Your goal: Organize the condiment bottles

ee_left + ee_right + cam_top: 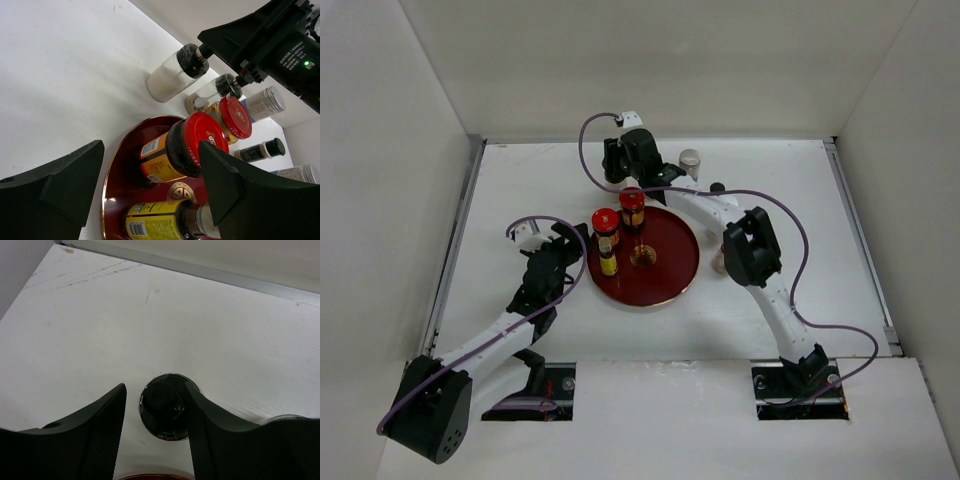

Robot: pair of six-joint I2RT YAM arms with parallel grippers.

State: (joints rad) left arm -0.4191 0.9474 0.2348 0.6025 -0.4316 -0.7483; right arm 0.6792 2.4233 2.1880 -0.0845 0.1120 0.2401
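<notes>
A round dark red plate (665, 270) holds two red-capped jars (606, 222) (632, 200) and a yellow-labelled bottle (608, 262). My left gripper (572, 258) is open and empty at the plate's left rim. In its wrist view the jaws (150, 150) frame the nearer red-capped jar (192, 145) and the yellow bottle (160, 220). My right gripper (620, 165) is behind the plate. Its open jaws (155, 387) straddle a clear black-capped bottle (165, 405), with the right finger at the cap and the left finger apart. This bottle also shows in the left wrist view (175, 75).
A second clear black-capped bottle (220, 89), a silver-capped white jar (265, 104), a dark black-capped bottle (260, 150) and another silver-capped jar (300, 172) stand behind and right of the plate. White walls enclose the table (520, 190). The right arm (750, 245) passes around the plate's right side.
</notes>
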